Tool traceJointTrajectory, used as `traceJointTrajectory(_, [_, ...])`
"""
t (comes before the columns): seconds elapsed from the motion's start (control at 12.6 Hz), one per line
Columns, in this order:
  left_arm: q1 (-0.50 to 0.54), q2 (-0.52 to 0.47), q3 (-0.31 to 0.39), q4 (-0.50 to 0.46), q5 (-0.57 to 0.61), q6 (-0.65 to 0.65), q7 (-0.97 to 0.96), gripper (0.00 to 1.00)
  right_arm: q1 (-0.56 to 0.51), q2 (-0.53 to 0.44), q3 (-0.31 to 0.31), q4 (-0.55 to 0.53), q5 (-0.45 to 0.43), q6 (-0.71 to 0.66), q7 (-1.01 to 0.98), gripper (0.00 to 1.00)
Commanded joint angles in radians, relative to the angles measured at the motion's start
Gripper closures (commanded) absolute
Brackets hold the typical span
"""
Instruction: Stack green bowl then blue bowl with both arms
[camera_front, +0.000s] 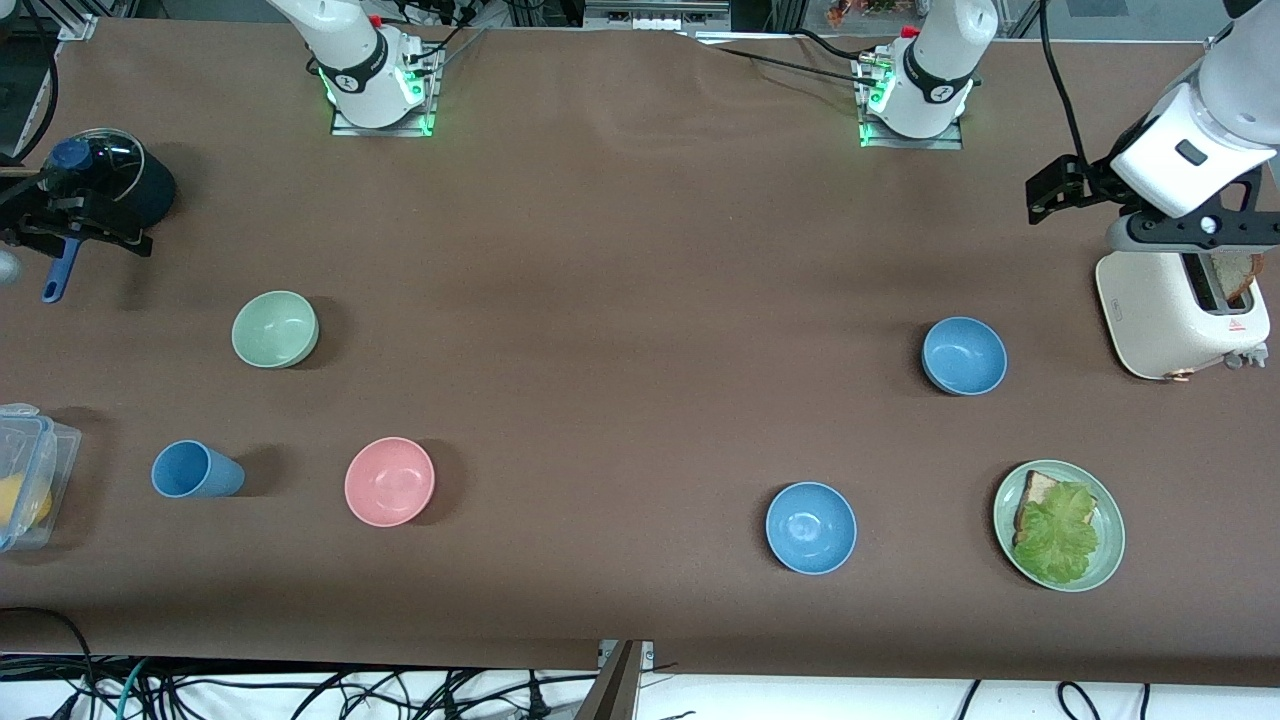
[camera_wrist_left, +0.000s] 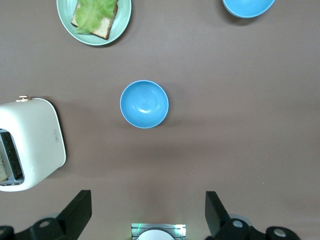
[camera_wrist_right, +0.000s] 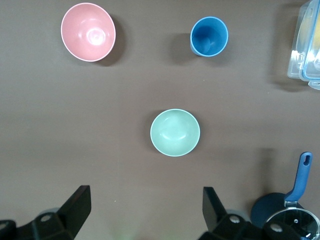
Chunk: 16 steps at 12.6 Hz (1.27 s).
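On the brown table, green bowl (camera_front: 275, 329) and muted blue bowl (camera_front: 964, 356) are judged light, rigid, slick; rims are best pinched. Left gripper (camera_wrist_left: 148, 212) over the toaster (camera_front: 1180, 315) and right gripper (camera_wrist_right: 145, 210) over the saucepan (camera_front: 110, 180) are spread apart, empty.

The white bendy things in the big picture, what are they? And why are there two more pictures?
They are two white robot arms, the left arm and the right arm, fixed on a brown table. The big picture comes from a camera high up, facing them. The small ones come from cameras on their wrists, looking down. Each arm ends in black jaws; both pairs are open and hold nothing. The arms wait, the left by a white toaster, the right by a dark lidded pot. On the table stand a pale green bowl, a pink bowl, a dusty blue bowl, a brighter blue bowl, a blue cup, a green plate with bread and lettuce, and a clear plastic box.
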Motion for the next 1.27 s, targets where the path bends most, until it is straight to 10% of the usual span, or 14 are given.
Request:
traceJointTrajectory(0.0, [0.021, 0.026, -0.001, 0.054, 0.022, -0.007, 0.01, 0.0, -0.013, 0.002, 0.01, 0.009, -0.001, 0.001, 0.01, 0.01])
traceJointTrajectory(1.19, [0.021, 0.036, -0.004, 0.054, 0.018, 0.05, 0.012, 0.0, -0.012, 0.008, 0.012, 0.021, -0.004, 0.001, 0.008, 0.01])
